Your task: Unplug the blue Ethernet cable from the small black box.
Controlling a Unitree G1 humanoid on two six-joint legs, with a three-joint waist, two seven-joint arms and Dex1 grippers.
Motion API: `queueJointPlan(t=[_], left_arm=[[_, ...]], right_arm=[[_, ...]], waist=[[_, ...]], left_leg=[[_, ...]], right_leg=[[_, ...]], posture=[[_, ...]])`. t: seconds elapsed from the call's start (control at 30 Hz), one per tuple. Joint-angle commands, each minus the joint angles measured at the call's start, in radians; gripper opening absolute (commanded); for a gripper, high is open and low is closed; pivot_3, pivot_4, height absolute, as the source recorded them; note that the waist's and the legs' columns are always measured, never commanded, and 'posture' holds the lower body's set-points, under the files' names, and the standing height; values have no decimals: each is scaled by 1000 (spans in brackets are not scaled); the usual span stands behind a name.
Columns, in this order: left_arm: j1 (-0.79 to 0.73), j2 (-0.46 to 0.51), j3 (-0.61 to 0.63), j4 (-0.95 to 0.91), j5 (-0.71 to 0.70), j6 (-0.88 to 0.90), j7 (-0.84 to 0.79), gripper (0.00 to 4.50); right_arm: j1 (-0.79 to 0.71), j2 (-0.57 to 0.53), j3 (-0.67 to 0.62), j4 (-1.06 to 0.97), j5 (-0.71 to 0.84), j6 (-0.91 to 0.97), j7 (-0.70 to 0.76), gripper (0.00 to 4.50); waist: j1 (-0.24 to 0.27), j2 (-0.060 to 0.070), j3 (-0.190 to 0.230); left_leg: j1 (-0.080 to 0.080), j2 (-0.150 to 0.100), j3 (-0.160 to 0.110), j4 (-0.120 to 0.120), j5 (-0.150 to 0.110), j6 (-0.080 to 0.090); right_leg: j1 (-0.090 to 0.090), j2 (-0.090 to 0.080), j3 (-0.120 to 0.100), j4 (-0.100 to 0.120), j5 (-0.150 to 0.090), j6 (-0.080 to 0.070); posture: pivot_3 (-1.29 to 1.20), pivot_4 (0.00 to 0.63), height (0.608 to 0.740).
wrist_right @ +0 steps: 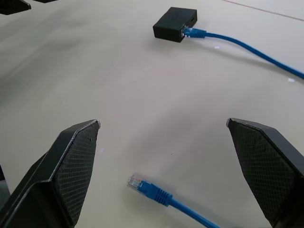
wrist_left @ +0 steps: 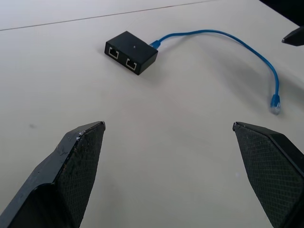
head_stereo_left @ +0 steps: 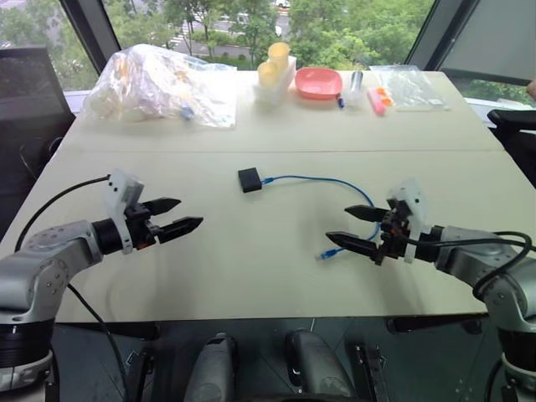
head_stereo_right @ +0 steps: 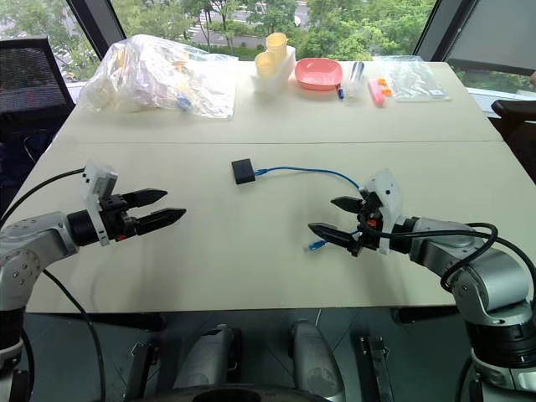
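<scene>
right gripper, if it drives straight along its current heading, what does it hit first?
Likely the bare table top ahead; the loose plug of the blue Ethernet cable is lying on the table below the right gripper's path. The small black box sits farther along. Depth is uncertain.

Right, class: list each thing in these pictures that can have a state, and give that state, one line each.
blue Ethernet cable: one end plugged into the box, other plug lying free on the table.
small black box: flat on the table, cable in one side, two ports facing the other way empty.
left gripper: open, holding nothing.
right gripper: open, above the free plug.
pink bowl: upright.
</scene>
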Motion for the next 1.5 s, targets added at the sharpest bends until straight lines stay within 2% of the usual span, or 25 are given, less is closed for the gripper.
queueJointPlan(t=[0.03,0.47,0.7,0.87,0.97,1.07,1.17,1.27,1.4,1.5], left_arm=[[10,4,39,-24,-16,-7,-2,4478],[-7,-3,17,-16,-7,-25,8,4478],[-50,-7,10,18,1,-30,6,4478],[-88,33,-25,68,41,-44,-48,4478],[-150,100,-136,154,160,-138,-150,4478],[-256,125,-208,274,221,-203,-249,4478],[-378,183,-251,356,218,-195,-420,4478],[-441,223,-255,388,196,-159,-522,4478],[-469,230,-209,417,190,-144,-523,4478],[-447,220,-148,385,155,-102,-484,4478]], right_arm=[[-18,-3,-9,-1,-6,-23,10,4500],[-12,1,-2,7,-22,-38,12,4500],[-59,2,17,43,-42,-47,18,4500],[-85,13,28,69,-75,-78,17,4500],[-163,30,89,145,-150,-136,20,4500],[-283,52,197,275,-262,-216,49,4500],[-518,165,327,575,-393,-340,92,4500],[-698,267,415,895,-504,-494,165,4500],[-887,385,472,1284,-618,-694,243,4500],[-985,456,468,1486,-663,-782,274,4500]], waist=[[0,0,0],[2,0,0],[2,0,0],[1,0,0],[-1,0,0],[-4,0,0],[-14,0,0],[-20,-1,0],[-20,-1,0],[-21,-1,1]], left_leg=[[0,0,0,0,0,0],[0,0,0,0,0,0],[0,0,0,0,0,0],[0,0,0,0,0,0],[0,0,1,1,0,0],[1,-2,2,2,0,0],[1,-2,3,3,0,0],[-1,1,6,2,0,0],[-1,2,6,-1,-1,1],[-5,4,6,-2,-1,1]], right_leg=[[0,0,0,0,0,0],[0,0,0,0,1,1],[0,0,0,0,1,1],[0,0,0,0,1,2],[0,1,0,1,1,1],[0,1,0,1,1,-2],[-1,2,1,2,1,-2],[-5,6,3,3,4,0],[-9,7,3,11,3,1],[-15,7,3,13,3,1]], posture=[[0,150,735],[0,150,735],[0,150,735],[0,150,735],[0,150,735],[0,150,735],[0,150,735],[0,150,735],[0,150,735],[0,150,735]])
